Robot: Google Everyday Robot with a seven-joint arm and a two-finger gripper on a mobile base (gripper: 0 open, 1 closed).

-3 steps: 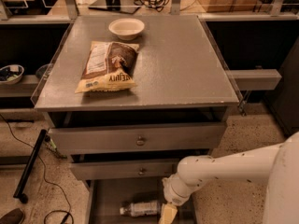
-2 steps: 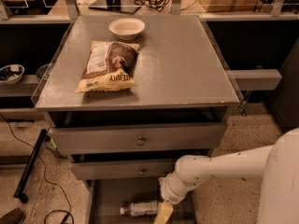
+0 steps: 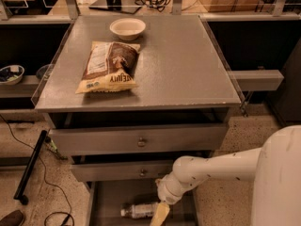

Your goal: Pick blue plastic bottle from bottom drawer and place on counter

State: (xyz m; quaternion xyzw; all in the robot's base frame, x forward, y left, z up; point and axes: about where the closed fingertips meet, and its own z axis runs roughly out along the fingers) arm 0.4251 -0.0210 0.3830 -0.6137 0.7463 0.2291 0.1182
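The blue plastic bottle [image 3: 138,210] lies on its side on the grey floor of the open bottom drawer [image 3: 107,199], white cap pointing left. My gripper [image 3: 160,215] hangs low over that drawer at the end of the white arm [image 3: 211,171], just right of the bottle and close to its base; the frame's bottom edge cuts it off. Whether it touches the bottle I cannot make out. The counter [image 3: 183,65] above is a flat speckled-grey top.
A yellow-brown snack bag [image 3: 109,68] and a white bowl [image 3: 127,28] sit on the counter's left half. Two wider drawers with round knobs [image 3: 141,142] stand partly open above the bottom one. Cables and a black bar [image 3: 30,166] lie on the floor at left.
The arm has swung slightly left, bringing the gripper closer to the bottle. The bottle, bag and bowl have not moved.
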